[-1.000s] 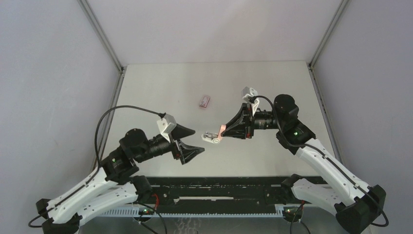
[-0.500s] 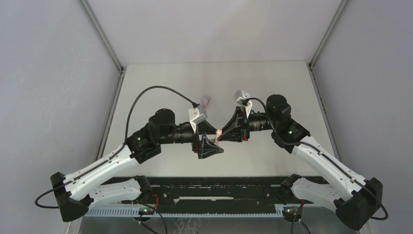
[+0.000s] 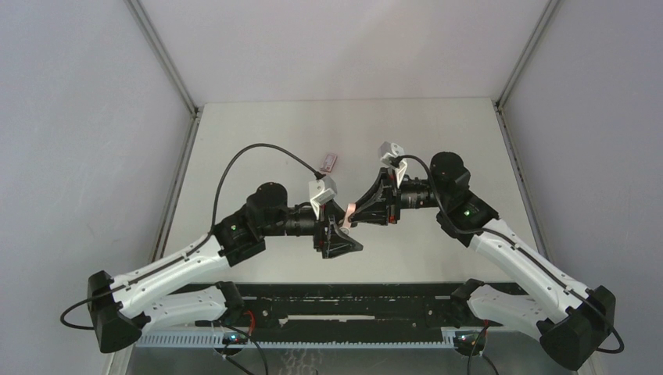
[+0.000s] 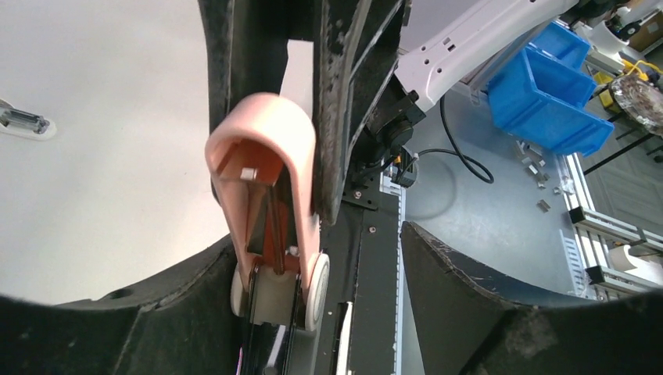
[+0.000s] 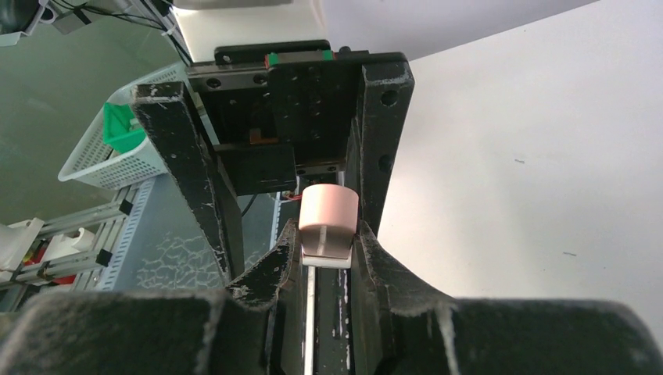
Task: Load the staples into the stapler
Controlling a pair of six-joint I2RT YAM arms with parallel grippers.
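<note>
The stapler has a pale pink plastic shell, smooth with a soft sheen. Inside it there's a glossier orange-red part, and its base is white plastic. The fingers of the right gripper are matt black plastic, scuffed and chipped grey along the edges. The left gripper has fingers just as worn. The table is smooth, matt off-white. At eleven o'clock from the stapler lies a small carton, pink-red card with a white label. The arm shells are glossy white plastic.
</note>
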